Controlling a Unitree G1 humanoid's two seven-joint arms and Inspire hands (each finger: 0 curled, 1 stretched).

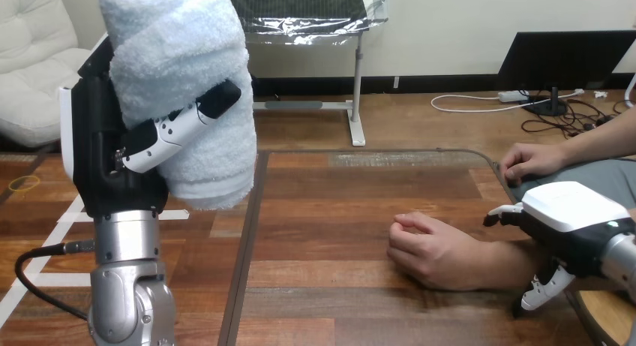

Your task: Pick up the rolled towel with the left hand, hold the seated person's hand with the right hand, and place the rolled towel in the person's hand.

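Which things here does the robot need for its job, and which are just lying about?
For the job: rolled towel in the left hand; right hand; the person's hand mid-table.
Just there: wooden table; the person's other hand.

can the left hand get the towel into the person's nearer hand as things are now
Probably not yet. Nothing stands between the left hand and the person's nearer hand, but that hand lies curled shut, leaving no room for the rolled towel.
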